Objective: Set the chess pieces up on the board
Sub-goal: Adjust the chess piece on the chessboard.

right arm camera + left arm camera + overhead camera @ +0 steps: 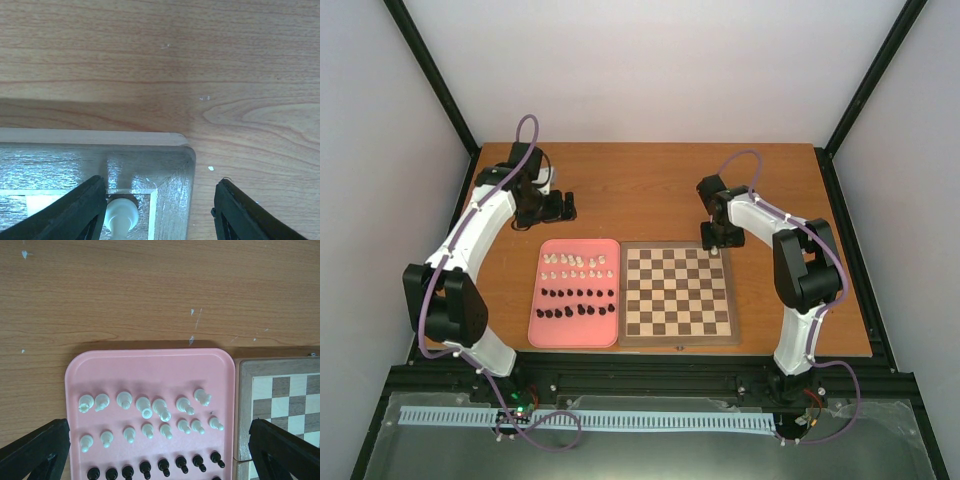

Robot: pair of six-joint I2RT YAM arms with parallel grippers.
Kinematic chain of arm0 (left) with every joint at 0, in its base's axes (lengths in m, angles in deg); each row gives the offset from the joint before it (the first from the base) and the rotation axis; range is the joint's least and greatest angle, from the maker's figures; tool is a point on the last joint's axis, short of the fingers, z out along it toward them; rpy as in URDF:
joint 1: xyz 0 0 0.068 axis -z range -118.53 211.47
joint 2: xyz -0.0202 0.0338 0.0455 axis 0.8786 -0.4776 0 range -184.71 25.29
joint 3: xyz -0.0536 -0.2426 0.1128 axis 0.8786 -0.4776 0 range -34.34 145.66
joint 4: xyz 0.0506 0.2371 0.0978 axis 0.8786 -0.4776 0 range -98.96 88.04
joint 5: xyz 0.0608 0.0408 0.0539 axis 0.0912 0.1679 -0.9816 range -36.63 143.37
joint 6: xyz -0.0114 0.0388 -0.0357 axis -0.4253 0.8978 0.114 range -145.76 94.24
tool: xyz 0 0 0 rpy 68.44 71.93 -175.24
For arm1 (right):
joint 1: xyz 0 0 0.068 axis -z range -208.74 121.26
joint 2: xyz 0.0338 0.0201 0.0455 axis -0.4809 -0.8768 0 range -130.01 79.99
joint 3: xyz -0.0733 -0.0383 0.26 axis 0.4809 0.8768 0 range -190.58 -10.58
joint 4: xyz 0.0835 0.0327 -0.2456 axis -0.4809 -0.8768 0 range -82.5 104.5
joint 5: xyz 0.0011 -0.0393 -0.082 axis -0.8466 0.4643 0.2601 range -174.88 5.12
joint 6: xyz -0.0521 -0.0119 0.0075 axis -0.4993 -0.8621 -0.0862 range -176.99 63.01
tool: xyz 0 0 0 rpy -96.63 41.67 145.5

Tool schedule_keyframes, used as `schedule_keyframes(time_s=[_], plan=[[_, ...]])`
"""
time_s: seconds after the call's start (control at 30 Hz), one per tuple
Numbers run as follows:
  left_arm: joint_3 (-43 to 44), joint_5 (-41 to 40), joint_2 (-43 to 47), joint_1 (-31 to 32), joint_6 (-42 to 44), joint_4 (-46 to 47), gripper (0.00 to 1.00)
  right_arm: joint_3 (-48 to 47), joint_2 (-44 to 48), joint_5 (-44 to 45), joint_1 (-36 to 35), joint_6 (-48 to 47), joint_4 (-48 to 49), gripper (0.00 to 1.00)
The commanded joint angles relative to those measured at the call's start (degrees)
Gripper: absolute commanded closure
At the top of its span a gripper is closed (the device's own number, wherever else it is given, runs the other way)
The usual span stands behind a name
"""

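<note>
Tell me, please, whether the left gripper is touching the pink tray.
Apart. The top external view shows the left gripper over the table beyond the pink tray's far edge, with bare wood visible between them.

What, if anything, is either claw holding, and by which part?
Nothing is held. The left claw hangs open by the pink tray; the right claw stands open at a corner of the board, a white piece beside one finger, the other well clear.
</note>
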Motion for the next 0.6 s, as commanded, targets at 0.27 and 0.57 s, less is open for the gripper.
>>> schedule_keyframes(time_s=[0.27,0.57], plan=[[1.7,0.4,-0.8,0.0,0.6,0.0,0.00,-1.0,4.3,-5.7,0.5,-3.9,2.5,0.33],[2.3,0.2,-1.0,0.0,0.6,-0.1,0.00,-13.4,-0.3,-12.7,-6.7,-7.0,-0.5,0.35]])
